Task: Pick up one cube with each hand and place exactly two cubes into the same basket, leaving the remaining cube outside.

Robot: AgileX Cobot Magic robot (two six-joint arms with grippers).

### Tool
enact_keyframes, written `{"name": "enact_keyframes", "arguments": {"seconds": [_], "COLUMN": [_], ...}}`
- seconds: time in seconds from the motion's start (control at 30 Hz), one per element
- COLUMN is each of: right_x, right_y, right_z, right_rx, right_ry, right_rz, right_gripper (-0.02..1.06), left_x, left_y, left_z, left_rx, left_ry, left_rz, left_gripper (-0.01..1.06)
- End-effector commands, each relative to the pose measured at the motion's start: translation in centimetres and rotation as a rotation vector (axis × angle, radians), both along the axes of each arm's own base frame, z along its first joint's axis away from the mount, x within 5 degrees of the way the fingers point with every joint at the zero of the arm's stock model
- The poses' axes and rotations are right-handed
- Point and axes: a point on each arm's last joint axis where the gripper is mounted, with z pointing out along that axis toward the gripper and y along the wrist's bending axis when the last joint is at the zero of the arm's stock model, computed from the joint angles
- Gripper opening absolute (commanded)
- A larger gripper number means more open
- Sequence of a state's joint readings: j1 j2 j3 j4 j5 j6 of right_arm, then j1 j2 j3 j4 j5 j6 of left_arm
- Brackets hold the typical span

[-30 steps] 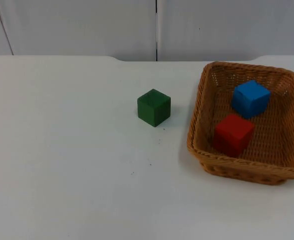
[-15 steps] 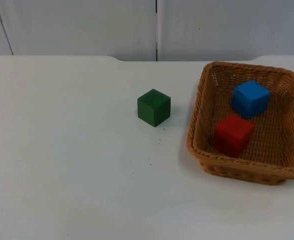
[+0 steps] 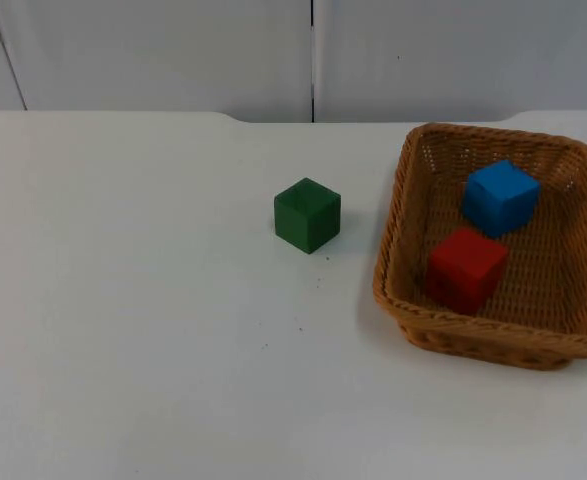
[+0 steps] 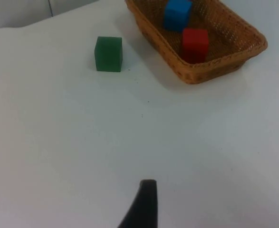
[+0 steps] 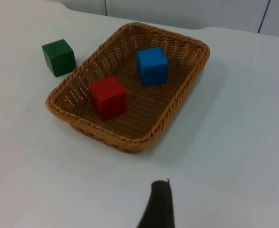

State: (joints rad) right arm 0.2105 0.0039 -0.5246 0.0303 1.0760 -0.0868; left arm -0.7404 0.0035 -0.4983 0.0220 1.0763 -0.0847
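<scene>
A woven brown basket [image 3: 388, 262] stands on the right side of the white table. Inside it lie a blue cube [image 3: 500, 197] toward the back and a red cube [image 3: 465, 269] toward the front. A green cube [image 3: 307, 214] rests on the table just left of the basket, apart from it. My left gripper [image 4: 144, 204] hovers well back from the green cube [image 4: 108, 53] and the basket [image 4: 215, 71]. My right gripper [image 5: 159, 204] is held off the table, some way from the basket [image 5: 106, 137], which holds the red cube [image 5: 108, 96] and blue cube [image 5: 152, 66]. Both arms wait.
The grey partition wall [image 3: 173, 50] closes the table at the back. The basket's right rim reaches the edge of the top view. White table top [image 3: 123, 300] stretches left of and in front of the green cube.
</scene>
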Motion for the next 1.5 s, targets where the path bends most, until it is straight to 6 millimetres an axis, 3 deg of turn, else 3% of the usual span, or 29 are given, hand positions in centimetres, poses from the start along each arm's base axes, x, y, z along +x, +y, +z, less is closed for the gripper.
{"name": "enact_keyframes", "arguments": {"seconds": [0.0,0.8,0.87,0.93,0.97,1.1,1.2,1.37,1.47], "right_x": [0.04,0.03,0.04,0.04,0.04,0.04,0.04,0.07,0.07], "right_y": [-0.01,0.0,-0.01,-0.01,-0.01,-0.01,-0.01,-0.16,-0.17], "right_z": [-0.28,-0.27,-0.27,-0.27,-0.27,-0.27,-0.27,-0.28,-0.28], "right_rx": [-0.01,-0.008,-0.01,-0.01,-0.01,-0.01,-0.01,0.002,0.004], "right_ry": [0.006,0.006,0.006,0.006,0.006,0.006,0.006,0.009,0.01], "right_rz": [-0.002,-0.001,-0.002,-0.002,-0.002,-0.002,-0.002,-0.026,-0.029], "right_gripper": [0.66,0.67,0.72,0.84,0.84,1.05,1.05,1.05,1.05], "left_x": [0.04,-0.03,-0.03,-0.03,-0.03,-0.03,-0.03,-0.03,-0.03], "left_y": [0.04,-0.04,-0.04,-0.04,-0.04,-0.04,-0.04,-0.04,-0.04], "left_z": [-0.12,-0.12,-0.12,-0.12,-0.12,-0.12,-0.12,-0.12,-0.12], "left_rx": [0.0,0.035,0.035,0.035,0.035,0.035,0.035,0.035,0.035], "left_ry": [0.0,-0.031,-0.031,-0.031,-0.031,-0.03,-0.03,-0.03,-0.03], "left_rz": [0.007,-0.032,-0.032,-0.032,-0.032,-0.032,-0.032,-0.032,-0.032], "left_gripper": [0.8,0.8,0.8,0.8,0.8,0.82,0.87,1.05,1.05]}}
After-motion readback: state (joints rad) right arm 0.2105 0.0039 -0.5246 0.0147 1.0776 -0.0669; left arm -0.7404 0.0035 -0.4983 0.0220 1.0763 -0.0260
